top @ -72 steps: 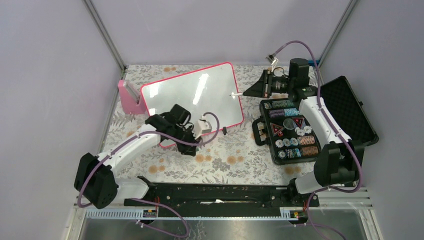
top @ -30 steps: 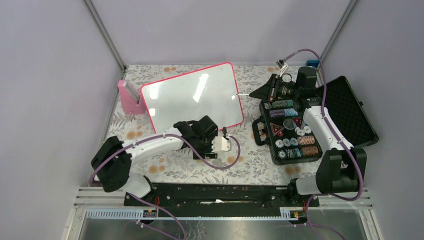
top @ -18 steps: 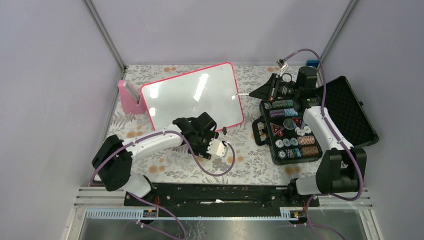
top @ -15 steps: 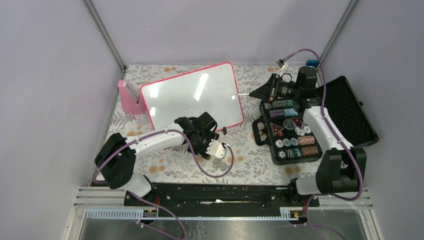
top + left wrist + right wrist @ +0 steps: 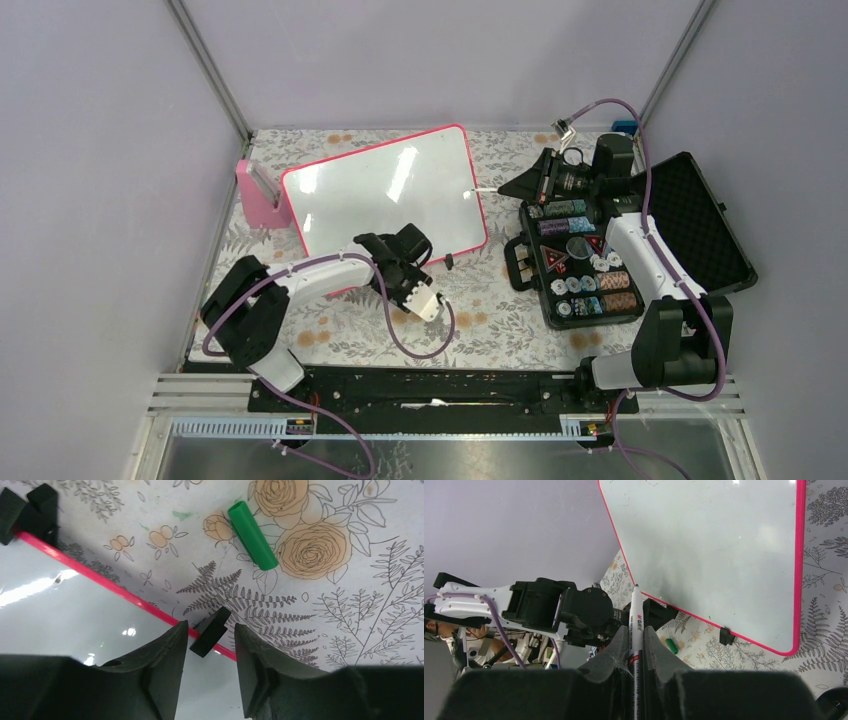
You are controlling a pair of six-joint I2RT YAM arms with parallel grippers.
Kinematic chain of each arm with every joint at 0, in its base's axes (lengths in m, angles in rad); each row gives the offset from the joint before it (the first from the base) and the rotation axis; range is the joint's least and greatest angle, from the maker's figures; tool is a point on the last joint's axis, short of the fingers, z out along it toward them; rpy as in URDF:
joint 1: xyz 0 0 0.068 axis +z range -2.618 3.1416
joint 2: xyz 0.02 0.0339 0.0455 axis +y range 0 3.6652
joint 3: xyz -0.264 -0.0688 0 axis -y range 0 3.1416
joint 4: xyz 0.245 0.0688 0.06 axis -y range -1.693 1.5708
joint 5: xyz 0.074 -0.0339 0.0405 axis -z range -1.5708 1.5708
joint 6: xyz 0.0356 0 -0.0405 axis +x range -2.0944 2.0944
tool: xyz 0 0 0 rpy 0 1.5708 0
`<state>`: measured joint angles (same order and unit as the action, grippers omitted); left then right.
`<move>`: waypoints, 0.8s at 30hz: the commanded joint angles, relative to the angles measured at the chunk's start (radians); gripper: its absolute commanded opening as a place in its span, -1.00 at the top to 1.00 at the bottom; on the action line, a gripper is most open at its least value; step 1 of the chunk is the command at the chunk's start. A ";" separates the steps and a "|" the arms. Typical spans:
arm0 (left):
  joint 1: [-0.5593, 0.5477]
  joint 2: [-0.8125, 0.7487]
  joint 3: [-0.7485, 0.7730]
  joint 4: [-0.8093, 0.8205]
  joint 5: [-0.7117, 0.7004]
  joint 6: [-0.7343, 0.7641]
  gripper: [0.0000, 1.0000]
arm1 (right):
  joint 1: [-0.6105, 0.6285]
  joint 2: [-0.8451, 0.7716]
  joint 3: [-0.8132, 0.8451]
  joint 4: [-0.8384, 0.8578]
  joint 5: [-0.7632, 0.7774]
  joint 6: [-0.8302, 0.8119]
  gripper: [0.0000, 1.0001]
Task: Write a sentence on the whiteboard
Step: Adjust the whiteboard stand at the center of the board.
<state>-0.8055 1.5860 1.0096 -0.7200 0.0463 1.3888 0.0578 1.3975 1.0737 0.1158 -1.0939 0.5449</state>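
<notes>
Top external view: glossy, pink-framed whiteboard [image 5: 385, 195] flat on floral tablecloth [image 5: 500, 320], left of open foam-lined black case [image 5: 700, 215]. Right gripper [image 5: 633, 635] clamped on white marker [image 5: 636, 610] at board's right edge. Left gripper [image 5: 210, 627] parted, straddling small black clip [image 5: 206, 639] on frame; green cylindrical cap [image 5: 252, 535] nearby.

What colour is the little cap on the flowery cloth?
The marker cap is green; the left wrist view shows it best.

Left gripper [image 5: 210, 628] points down with jaws parted; right gripper [image 5: 636, 631] points left, jaws clamped on a marker [image 5: 634, 605].
</notes>
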 commanded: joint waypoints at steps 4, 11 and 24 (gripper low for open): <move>0.001 0.029 -0.032 0.067 -0.035 0.091 0.37 | -0.004 -0.007 0.008 0.033 -0.032 0.005 1.00; -0.023 0.055 -0.016 0.070 -0.018 0.086 0.76 | -0.004 -0.003 0.009 0.033 -0.034 0.006 1.00; -0.122 0.070 -0.014 0.081 -0.005 0.024 1.00 | -0.004 0.007 0.010 0.033 -0.034 0.004 1.00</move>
<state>-0.8825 1.6394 0.9756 -0.6533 -0.0372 1.4395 0.0578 1.4055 1.0737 0.1158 -1.1015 0.5476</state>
